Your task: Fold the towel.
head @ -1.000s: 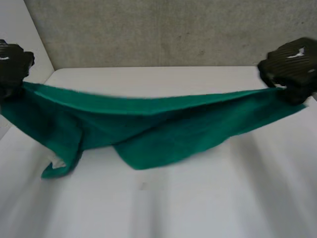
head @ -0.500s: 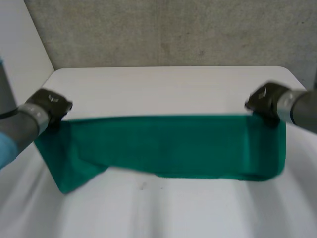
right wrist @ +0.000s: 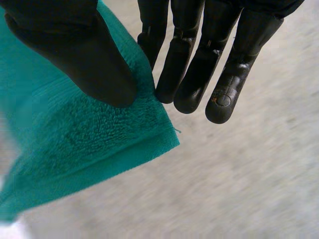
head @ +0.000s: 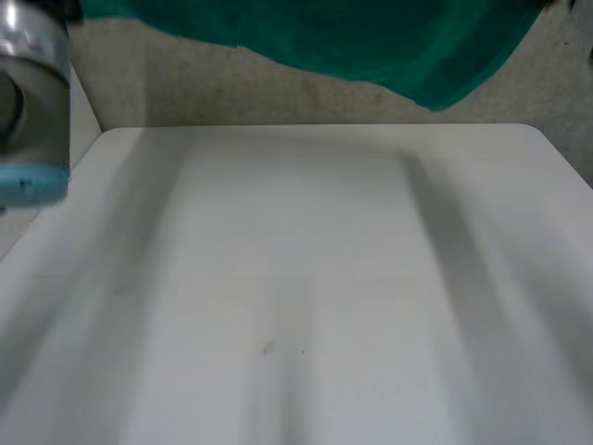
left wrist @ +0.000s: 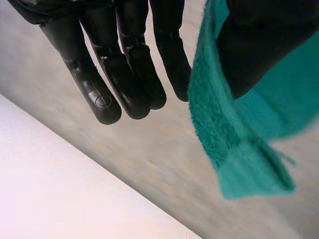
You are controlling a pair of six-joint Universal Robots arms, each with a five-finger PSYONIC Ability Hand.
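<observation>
**Green towel (head: 371, 46) held in the air above the white worktop (head: 296, 278)**

At the left of the head view, the left arm (head: 32, 93) stands beside the worktop's edge, showing a grey joint and a light-blue cap. In the left wrist view, the left robot hand (left wrist: 124, 74) has its fingers (left wrist: 102, 99) straight. Its thumb (left wrist: 259, 50) lies over the towel's edge close to a corner. The cloth is clamped between the thumb and the nearest finger, and the corner hangs loose below them.

In the head view, the towel spans the space in front of the grey wall (head: 278, 102), well clear of the worktop. Its lowest fold sags toward the right side.

In the right wrist view, the right robot hand (right wrist: 194, 74) grips the towel the same way. Its thumb (right wrist: 75, 55) presses on the terry cloth just beside another corner, pinching it against the nearest straight finger. The other fingers (right wrist: 222, 99) point past the hem, off the cloth.
</observation>
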